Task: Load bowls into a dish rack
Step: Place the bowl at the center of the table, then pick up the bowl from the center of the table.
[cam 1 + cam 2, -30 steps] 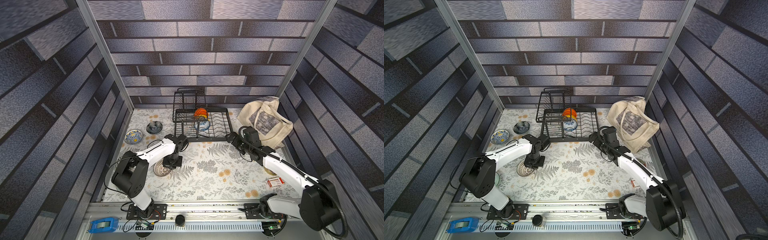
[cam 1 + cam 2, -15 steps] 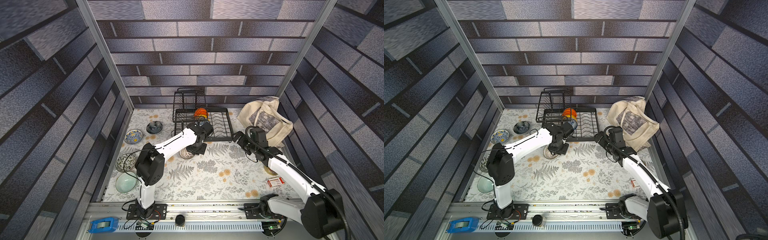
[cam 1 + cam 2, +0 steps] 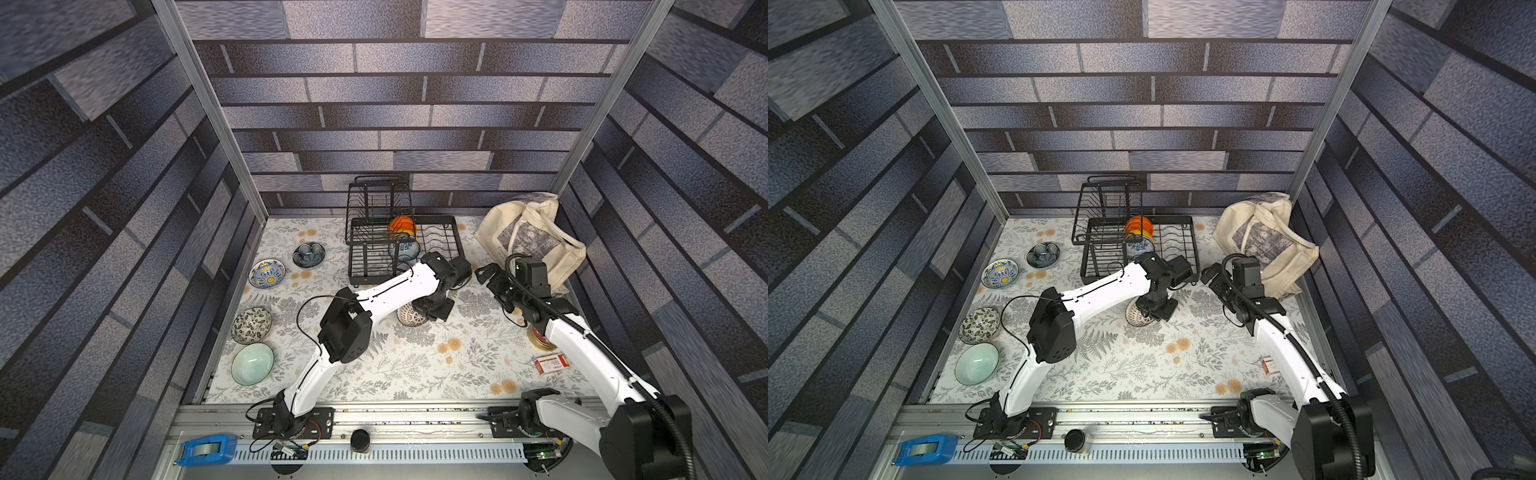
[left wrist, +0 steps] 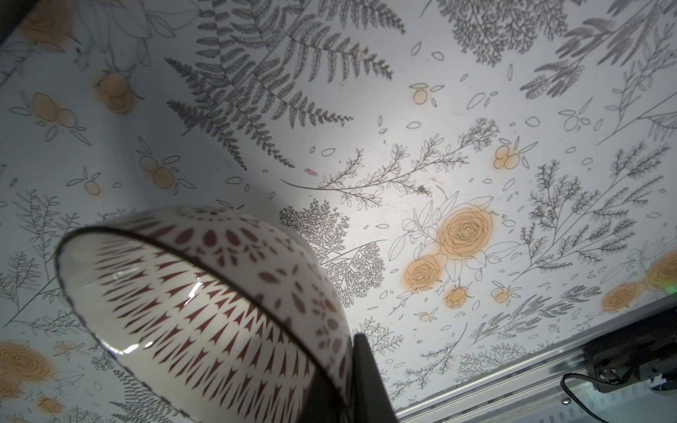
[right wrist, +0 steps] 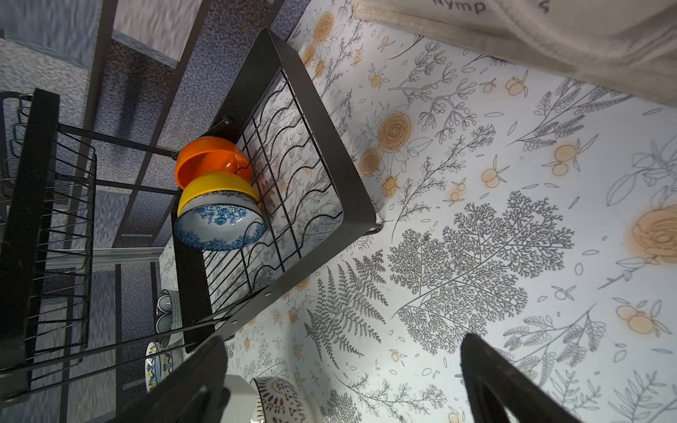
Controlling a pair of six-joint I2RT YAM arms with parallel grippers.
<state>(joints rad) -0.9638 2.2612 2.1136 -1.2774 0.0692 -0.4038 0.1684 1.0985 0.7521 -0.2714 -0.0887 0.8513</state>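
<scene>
Top views both give me the same read. Along the left edge four bowls wait on the mat: a pale green ribbed bowl, a dark leafy-patterned bowl, a blue-yellow patterned bowl and a dark blue-grey bowl. At the back, the black wire two-tier dish rack already holds a glossy orange bowl, a glossy yellow bowl and a blue-and-white floral bowl, on edge in a row. Just in front of the rack my left gripper is clenched on the rim of the white bowl with dark lattice, which is tipped on its side. I judge this the carry step. Next I must set it down on the mat in front of the rack and let go. My right gripper hangs released, jaws wide, empty. A cream canvas tote bag slumps at the right. The floral-print mat lies flat, and grey brick-pattern walls close in on three sides
</scene>
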